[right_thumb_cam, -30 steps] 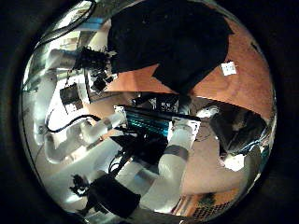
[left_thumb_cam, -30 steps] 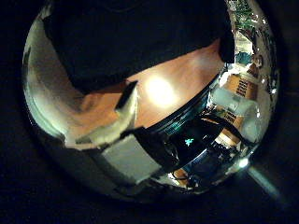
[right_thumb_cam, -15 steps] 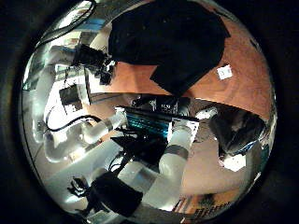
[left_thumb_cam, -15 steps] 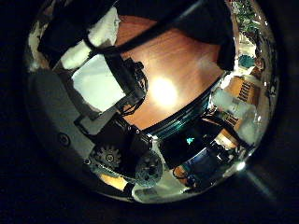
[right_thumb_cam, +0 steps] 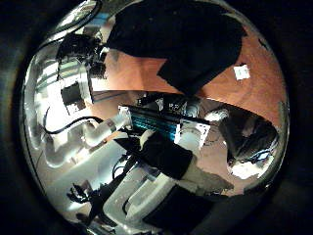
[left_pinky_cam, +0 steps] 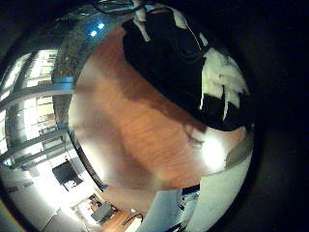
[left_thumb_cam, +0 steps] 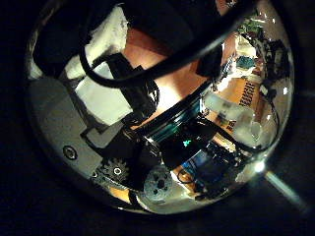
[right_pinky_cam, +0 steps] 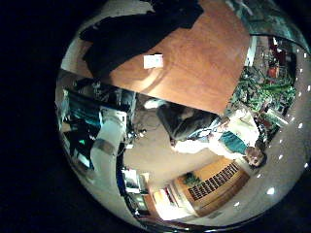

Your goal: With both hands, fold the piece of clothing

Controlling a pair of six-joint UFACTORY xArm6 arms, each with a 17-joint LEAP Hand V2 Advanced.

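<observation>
A dark garment (right_thumb_cam: 176, 44) lies spread on the wooden table (right_thumb_cam: 254, 93), seen from well above in the right palm views, where it also shows as a crumpled dark garment (right_pinky_cam: 136, 39). The left hand (right_thumb_cam: 83, 49) sits at the garment's edge. In its own views its fingers (left_pinky_cam: 217, 87) curl over the dark cloth (left_pinky_cam: 164, 48), and the curled fingers (left_thumb_cam: 98, 69) fill much of the thumb side view. Part of the right hand shows low in its thumb side view.
A small white tag (right_pinky_cam: 153, 61) lies on the bare table (right_pinky_cam: 204, 58) beside the garment, and shows again as the tag (right_thumb_cam: 240, 71). The table edge (right_thumb_cam: 166, 98) runs just past the cloth, with equipment on the floor beyond.
The left hand's fingers have curled into its thumb side view, closing over the cloth. In the right thumb side view the left hand has shifted along the garment's edge.
</observation>
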